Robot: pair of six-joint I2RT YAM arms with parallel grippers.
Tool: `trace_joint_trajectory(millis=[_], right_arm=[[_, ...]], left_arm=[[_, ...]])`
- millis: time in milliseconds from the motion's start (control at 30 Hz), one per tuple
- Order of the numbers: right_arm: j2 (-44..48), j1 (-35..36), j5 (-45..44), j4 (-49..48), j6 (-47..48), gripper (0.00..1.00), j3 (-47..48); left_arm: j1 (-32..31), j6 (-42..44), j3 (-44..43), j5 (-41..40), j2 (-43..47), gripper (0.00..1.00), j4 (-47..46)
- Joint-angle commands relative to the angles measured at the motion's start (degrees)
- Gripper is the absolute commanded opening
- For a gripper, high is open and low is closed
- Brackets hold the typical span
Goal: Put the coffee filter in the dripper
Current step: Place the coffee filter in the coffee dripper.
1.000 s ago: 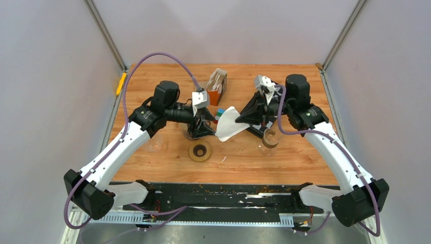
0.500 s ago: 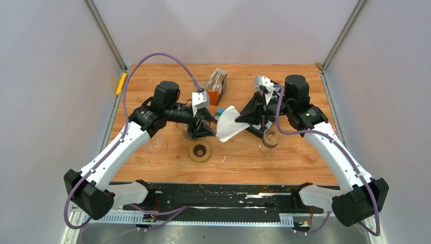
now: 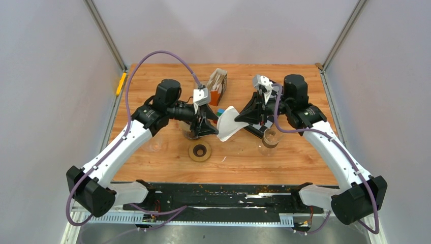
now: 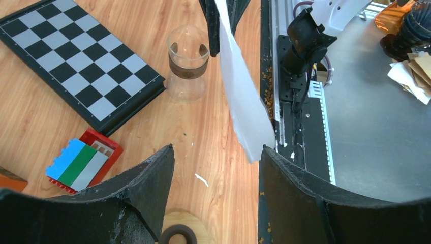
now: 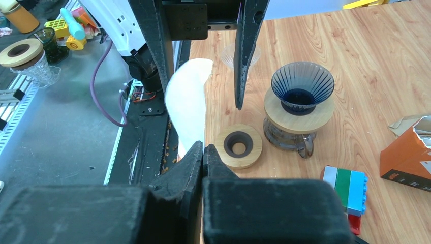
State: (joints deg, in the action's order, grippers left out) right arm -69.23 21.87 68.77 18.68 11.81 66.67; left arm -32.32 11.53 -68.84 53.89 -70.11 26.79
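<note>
The left gripper (image 4: 217,148), jaws open, has edged toward the filter (image 4: 239,96) pinched in the right gripper (image 5: 203,148); spread it open, then lower it into the mid-table dripper (image 5: 302,86).

The wooden table (image 3: 284,162) held a wooden ring (image 3: 199,151), a glass flask (image 3: 269,140), a clear cup (image 3: 152,144), a chessboard (image 4: 76,61), toy bricks (image 4: 81,162), an opened carton (image 3: 217,86) and the pot (image 5: 287,137) under the dripper (image 5: 302,86).
</note>
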Motion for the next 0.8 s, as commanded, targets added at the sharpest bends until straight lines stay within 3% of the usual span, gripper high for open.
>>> trace_joint_trajectory(millis=[0,500,767], right_arm=[[0.1,-0.2,0.2,-3.7,-1.5,0.0,0.1],[0.1,-0.2,-5.1,-6.3,-3.5,0.0,-1.4],[0.9,-0.2,1.1,-7.1,-2.8,0.0,-2.7]], left_arm=[[-1.1,-3.2,-0.3,1.5,-0.9,0.7,-4.5],[-4.6,-5.9,-1.2,2.1,-3.8,0.7,-5.9],[-4.6,-6.9,-2.8,-4.5,-3.4,0.69,-6.8]])
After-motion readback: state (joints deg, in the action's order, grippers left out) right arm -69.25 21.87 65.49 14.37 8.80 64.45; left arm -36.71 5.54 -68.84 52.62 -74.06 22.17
